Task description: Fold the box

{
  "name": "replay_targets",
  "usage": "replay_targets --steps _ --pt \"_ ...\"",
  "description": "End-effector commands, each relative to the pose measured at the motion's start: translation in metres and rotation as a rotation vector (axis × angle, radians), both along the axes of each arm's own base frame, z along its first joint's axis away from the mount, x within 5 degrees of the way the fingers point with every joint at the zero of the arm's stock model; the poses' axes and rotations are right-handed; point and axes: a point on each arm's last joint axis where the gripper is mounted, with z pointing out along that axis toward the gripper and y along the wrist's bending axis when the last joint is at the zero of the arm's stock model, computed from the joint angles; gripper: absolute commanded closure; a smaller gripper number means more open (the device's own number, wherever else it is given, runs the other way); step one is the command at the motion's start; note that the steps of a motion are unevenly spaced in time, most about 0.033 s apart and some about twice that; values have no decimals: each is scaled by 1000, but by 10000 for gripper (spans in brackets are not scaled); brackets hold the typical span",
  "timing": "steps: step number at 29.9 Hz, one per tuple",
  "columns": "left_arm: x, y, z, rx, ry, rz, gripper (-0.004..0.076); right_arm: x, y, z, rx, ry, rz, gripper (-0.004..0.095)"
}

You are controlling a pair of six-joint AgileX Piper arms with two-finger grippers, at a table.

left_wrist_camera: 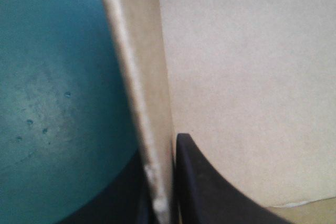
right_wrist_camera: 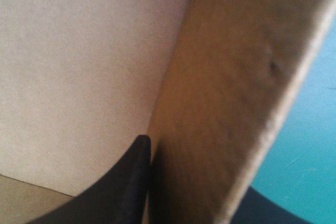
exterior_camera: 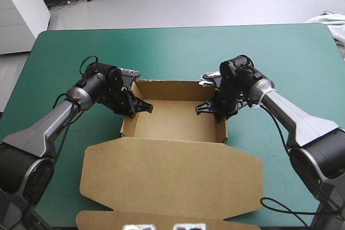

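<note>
Near the middle of the table [exterior_camera: 161,47] sits the brown box [exterior_camera: 172,121], and it looks a good way along. Its walls stand up, so it is now an open tray with a flat floor. The lid [exterior_camera: 172,173] lies flat on the table on the near side, joined to the near wall, with its flaps spread out. I think the side walls are the step in hand. They are raised, but I cannot see if they are tucked in all the way. What may be left is pressing those walls firm and seeing to the lid flaps. The left pincer [exterior_camera: 139,107] is clamped on the left wall [exterior_camera: 128,117]. In the left wrist view the thin board edge runs between the two black fingers, one inside the tray and one outside over the teal-green cover. The right pincer [exterior_camera: 207,109] stands open astride the right wall [exterior_camera: 221,118], one finger inside and a bit of the other showing outside. Both arms reach in from the sides, bent at the wrist, so the pincers face each other across the tray floor, about level. Farther out, at the far right corner of the table, a white cloth [exterior_camera: 330,24] lies at the edge, well apart from the box.
</note>
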Motion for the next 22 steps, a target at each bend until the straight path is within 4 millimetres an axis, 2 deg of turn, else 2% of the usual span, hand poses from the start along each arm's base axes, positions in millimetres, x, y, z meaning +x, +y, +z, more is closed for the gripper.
replay_targets --steps 1,5,10,22 --pt "-2 -11 13 -81 -49 -13 566 -2 -4 27 9 -92 9 505" --pt "-2 -12 13 -82 -46 -13 419 1 -3 33 23 -116 8 398" --pt "-2 -12 13 -83 -50 -12 258 3 -1 43 37 -147 6 389" --pt "-1 -11 14 -82 -65 -13 248 5 -7 50 -22 -163 16 389"
